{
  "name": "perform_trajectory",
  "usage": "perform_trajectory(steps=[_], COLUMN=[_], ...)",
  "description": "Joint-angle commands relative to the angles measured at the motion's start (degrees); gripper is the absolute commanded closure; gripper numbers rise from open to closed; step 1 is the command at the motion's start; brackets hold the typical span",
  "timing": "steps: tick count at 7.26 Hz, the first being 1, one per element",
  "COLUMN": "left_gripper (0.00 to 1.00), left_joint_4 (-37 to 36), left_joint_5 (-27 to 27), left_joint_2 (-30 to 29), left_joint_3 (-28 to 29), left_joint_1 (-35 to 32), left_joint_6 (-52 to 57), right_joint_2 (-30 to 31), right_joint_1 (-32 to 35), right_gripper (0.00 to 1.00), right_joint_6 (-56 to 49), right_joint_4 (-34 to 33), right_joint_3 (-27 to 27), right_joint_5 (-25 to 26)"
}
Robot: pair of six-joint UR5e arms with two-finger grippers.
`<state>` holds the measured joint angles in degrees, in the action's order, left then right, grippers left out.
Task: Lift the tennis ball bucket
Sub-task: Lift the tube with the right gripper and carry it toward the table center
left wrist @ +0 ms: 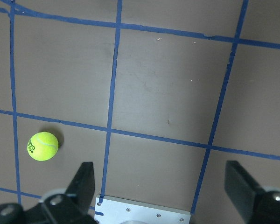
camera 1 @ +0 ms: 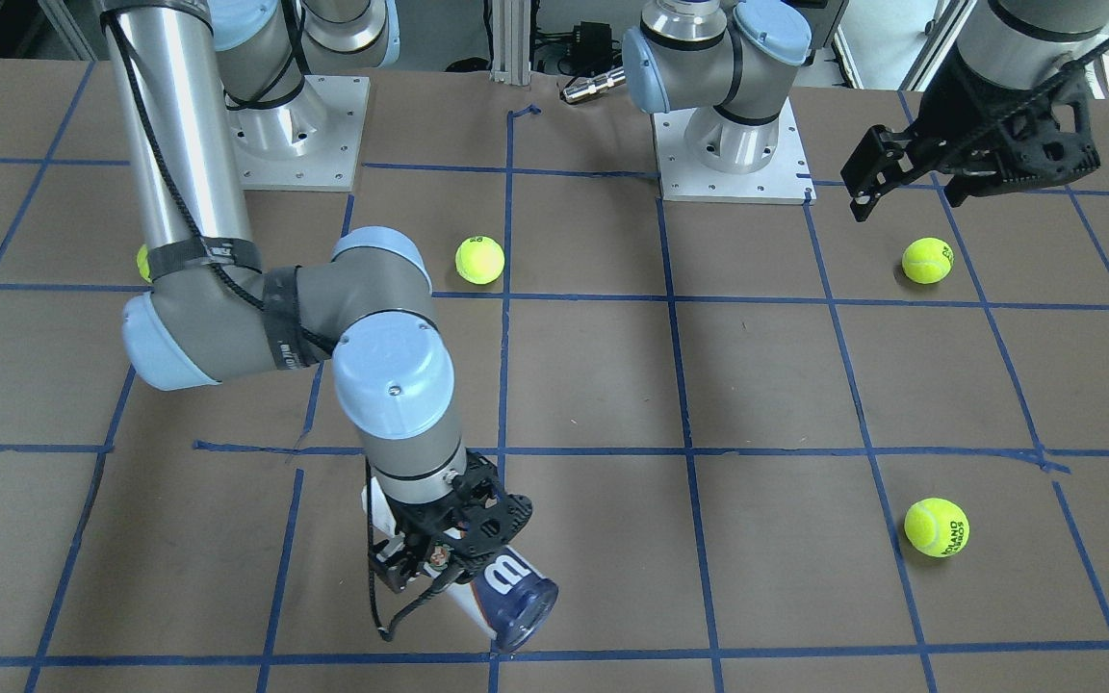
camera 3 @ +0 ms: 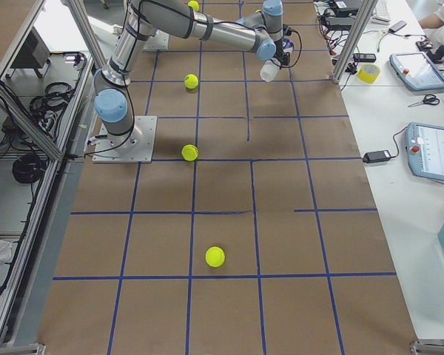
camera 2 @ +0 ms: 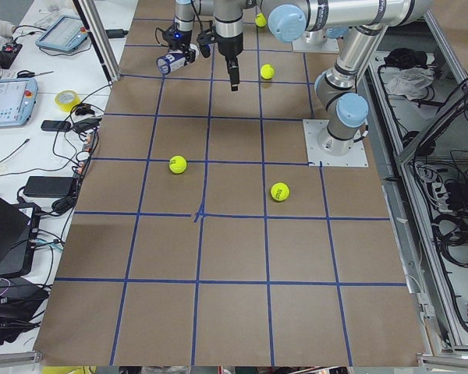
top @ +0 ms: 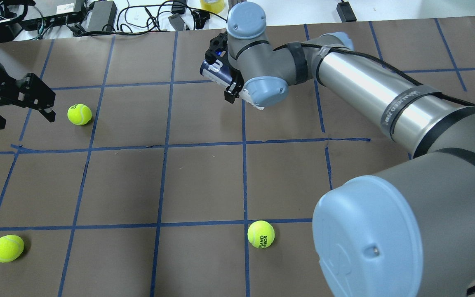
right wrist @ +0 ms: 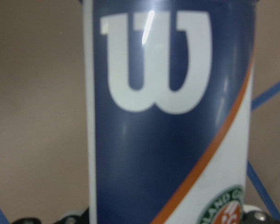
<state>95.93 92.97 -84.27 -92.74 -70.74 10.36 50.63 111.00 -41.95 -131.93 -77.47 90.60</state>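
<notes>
The tennis ball bucket [camera 1: 506, 589] is a clear tube with a white and navy label. It lies tilted in my right gripper [camera 1: 429, 576], near the table's operator-side edge. The right gripper is partly open across its middle. In the overhead view the bucket [top: 212, 71] pokes out to the left of the right gripper [top: 222, 72]. The right wrist view is filled by its label [right wrist: 170, 116]. I cannot tell whether it is clear of the table. My left gripper [camera 1: 906, 188] hangs open and empty above the table, also in the overhead view [top: 25, 119] and the left wrist view [left wrist: 161, 186].
Loose tennis balls lie on the brown table: one [camera 1: 479, 260] near the middle, one [camera 1: 927, 260] by the left gripper, one [camera 1: 936, 526] near the front. A fourth [camera 1: 142, 262] peeks from behind the right arm. The arms' base plates [camera 1: 728, 164] stand at the robot side.
</notes>
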Motion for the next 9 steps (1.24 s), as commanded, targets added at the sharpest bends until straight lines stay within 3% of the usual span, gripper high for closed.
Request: perform_trajectory(steps=[1,2,5,9], left_gripper=[0.0,0.0,0.0,0.0], left_joint_4=[0.0,0.0,1.5,1.7], left_joint_5=[-0.6,-2.8,-2.5,-4.8], left_joint_2=[0.0,0.0,0.2,0.2], left_joint_3=[-0.1,0.2,0.1,-0.3], left_joint_1=[2.1,2.1,1.2,0.9], left_joint_6=[1.7,1.6,-0.8,-0.8], right_joint_2=[-3.1,-4.2,-6.1,-6.2], right_joint_1=[5.1,5.8,6.6,7.1], right_gripper=[0.31,0.31,0.28,0.18], right_joint_6=[-8.7,-9.9,-15.8,-16.4], right_joint_4=[-7.0,-10.3,-12.3,-7.8], right_joint_3=[0.2,0.4,0.0,0.6], right_joint_5=[1.3,1.8,3.7,5.0])
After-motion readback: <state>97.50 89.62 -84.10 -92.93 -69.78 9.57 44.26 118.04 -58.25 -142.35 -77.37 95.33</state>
